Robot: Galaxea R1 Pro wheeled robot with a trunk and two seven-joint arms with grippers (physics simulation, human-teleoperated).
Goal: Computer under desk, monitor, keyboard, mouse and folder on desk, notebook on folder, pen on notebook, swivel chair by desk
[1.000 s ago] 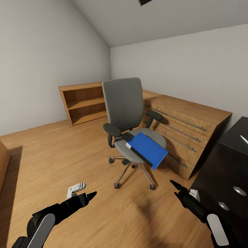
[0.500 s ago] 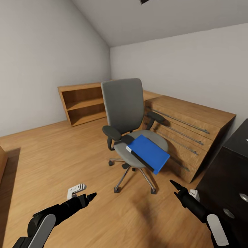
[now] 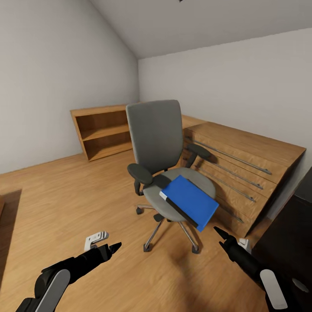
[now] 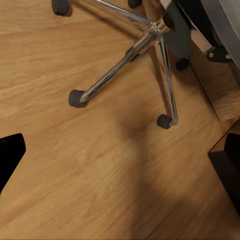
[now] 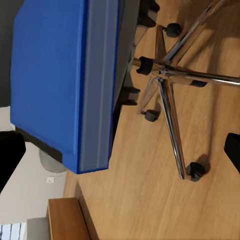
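**Blue folder on the swivel chair, both arms held low before it**

Head view: the swivel chair (image 3: 167,167) stands on the wooden floor (image 3: 65,195), ahead of both arms and between them. The blue folder (image 3: 190,201) lies flat on its grey seat, one corner jutting past the seat edge on the side of the right gripper (image 3: 222,236). That gripper hangs below and just in front of the folder's overhanging corner, apart from it; its dark fingers stand wide apart, so it is open with nothing in it. The left gripper (image 3: 113,247) hangs low, off to the left of the chair base, also open and empty. Behind the chair stands a wooden dresser (image 3: 242,167), with an open bookshelf (image 3: 102,132) farther back. A dark cabinet (image 3: 288,236) sits beside the right arm.

Left wrist view: ahead of the gripper lie the chair's chrome legs (image 4: 130,55) and black casters on the floor; dark finger edges show at the frame's sides.

Right wrist view: the folder (image 5: 50,75) shows close ahead, on the seat, with the chrome base (image 5: 172,85) beyond.
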